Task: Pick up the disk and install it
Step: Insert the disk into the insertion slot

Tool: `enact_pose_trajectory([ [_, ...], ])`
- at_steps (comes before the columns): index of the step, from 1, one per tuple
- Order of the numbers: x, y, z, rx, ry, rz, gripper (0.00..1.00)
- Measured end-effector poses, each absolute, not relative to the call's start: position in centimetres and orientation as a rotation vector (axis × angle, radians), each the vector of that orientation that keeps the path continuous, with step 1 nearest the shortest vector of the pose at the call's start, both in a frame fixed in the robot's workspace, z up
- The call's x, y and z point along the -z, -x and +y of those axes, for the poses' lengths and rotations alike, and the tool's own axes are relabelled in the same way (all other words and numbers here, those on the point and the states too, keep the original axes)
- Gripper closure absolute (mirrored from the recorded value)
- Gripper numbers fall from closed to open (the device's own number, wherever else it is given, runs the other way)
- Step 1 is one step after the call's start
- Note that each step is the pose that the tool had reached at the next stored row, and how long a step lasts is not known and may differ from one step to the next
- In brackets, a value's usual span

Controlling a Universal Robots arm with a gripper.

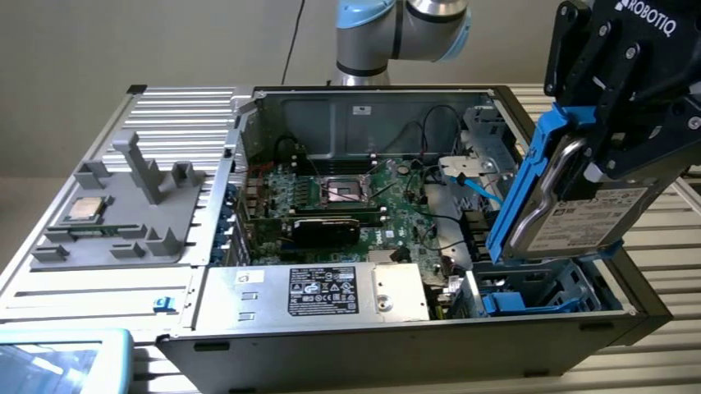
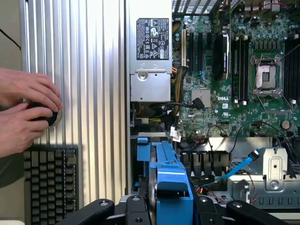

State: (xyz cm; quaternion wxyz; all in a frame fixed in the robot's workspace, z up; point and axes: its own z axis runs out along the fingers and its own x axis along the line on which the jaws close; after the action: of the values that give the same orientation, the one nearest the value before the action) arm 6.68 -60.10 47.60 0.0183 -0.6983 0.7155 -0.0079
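Note:
The disk (image 1: 586, 215), a silver-grey hard drive with a white label in a bright blue carrier frame (image 1: 524, 189), hangs on edge and tilted over the case's corner at the exterior view's right. My gripper (image 1: 616, 148) is shut on its upper part. Just beneath it lies the drive bay (image 1: 547, 289) with blue plastic parts inside. In the wrist view the blue carrier (image 2: 168, 173) runs between my black fingers (image 2: 101, 208), with the gripper (image 2: 168, 208) closed around it above the bay.
The open computer case (image 1: 246, 123) holds a motherboard (image 1: 350, 193), a silver box with a black label (image 1: 328, 291) and a blue cable (image 1: 477, 185). A grey tray (image 1: 121, 226) carries a small CPU chip (image 1: 85, 209). A person's hands (image 2: 23, 108) rest near a keyboard (image 2: 49, 183).

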Motion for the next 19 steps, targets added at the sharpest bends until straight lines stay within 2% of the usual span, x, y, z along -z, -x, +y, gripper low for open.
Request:
enact_pose_trajectory([
  [8,-46.9,-6.7,-60.0,0.060,2.185,2.237,0.63],
  [19,-45.8,-6.9,-59.8,0.029,2.200,2.252,0.63],
])
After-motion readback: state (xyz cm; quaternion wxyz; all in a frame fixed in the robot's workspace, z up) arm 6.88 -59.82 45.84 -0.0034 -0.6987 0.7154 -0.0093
